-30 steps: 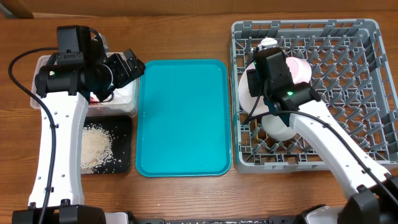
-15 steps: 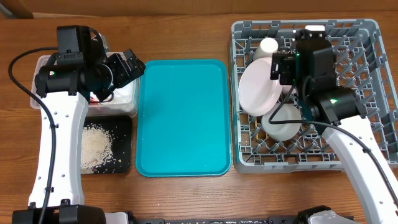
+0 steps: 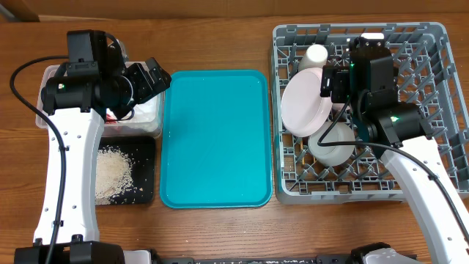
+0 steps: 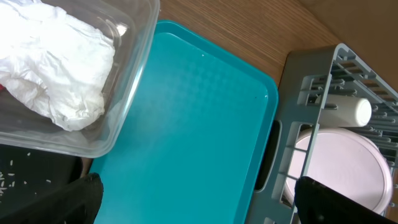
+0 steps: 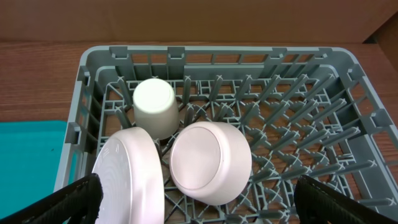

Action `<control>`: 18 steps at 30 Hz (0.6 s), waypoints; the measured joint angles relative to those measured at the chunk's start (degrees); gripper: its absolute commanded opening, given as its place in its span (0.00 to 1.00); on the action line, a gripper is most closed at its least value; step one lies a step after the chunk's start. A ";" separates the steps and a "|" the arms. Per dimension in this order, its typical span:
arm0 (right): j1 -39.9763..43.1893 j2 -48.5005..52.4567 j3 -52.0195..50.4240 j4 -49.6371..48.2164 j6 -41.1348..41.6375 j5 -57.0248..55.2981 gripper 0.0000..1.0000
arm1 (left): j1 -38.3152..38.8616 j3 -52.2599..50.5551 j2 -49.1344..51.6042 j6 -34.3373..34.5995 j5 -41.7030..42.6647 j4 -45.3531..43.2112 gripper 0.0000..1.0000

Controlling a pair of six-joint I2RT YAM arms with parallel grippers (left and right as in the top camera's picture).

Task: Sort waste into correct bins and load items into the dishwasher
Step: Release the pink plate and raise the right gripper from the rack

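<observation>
The grey dish rack [image 3: 432, 110] holds the white-pink plate [image 3: 303, 104] on edge, the white cup [image 3: 316, 54] and the grey-white bowl [image 3: 330, 147]. In the right wrist view the pink bowl [image 5: 210, 163] leans between the plate [image 5: 130, 180] and pegs, below the cup [image 5: 154, 106]. My right gripper [image 5: 205, 204] hangs open and empty above them; it also shows overhead [image 3: 331, 84]. My left gripper [image 3: 150, 77] is open and empty at the clear tub's [image 3: 55, 73] right edge. The napkin [image 4: 56, 62] lies in the tub, with a red wrapper bit [image 3: 110, 115]. Rice [image 3: 113, 172] lies in the black tray [image 3: 146, 147]. Chopsticks are not in view.
The teal serving tray [image 3: 214, 139] lies between the bins and the rack, with nothing on it. The rack's right half shows only upright pegs. The right arm's cable loops over the rack near the grey-white bowl.
My right arm swung from the rack's left side toward its back and right, uncovering the plate and cup; it has barely moved in the last half second. The left arm stayed still.
</observation>
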State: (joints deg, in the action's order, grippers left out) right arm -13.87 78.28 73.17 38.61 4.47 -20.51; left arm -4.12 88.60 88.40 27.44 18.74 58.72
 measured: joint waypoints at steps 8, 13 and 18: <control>0.00 0.00 0.00 0.02 0.00 -0.02 1.00 | 0.00 0.00 0.00 0.00 0.00 0.00 1.00; 0.00 0.00 0.00 0.20 0.00 -0.02 1.00 | 0.00 0.02 0.00 0.00 0.00 0.00 1.00; 0.00 -1.97 0.00 1.90 0.02 0.11 1.00 | 0.00 0.00 0.00 0.00 0.00 0.00 1.00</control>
State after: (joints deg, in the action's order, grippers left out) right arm -13.87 76.31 73.17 40.51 4.49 -20.40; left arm -4.12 88.60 88.40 27.44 18.74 58.72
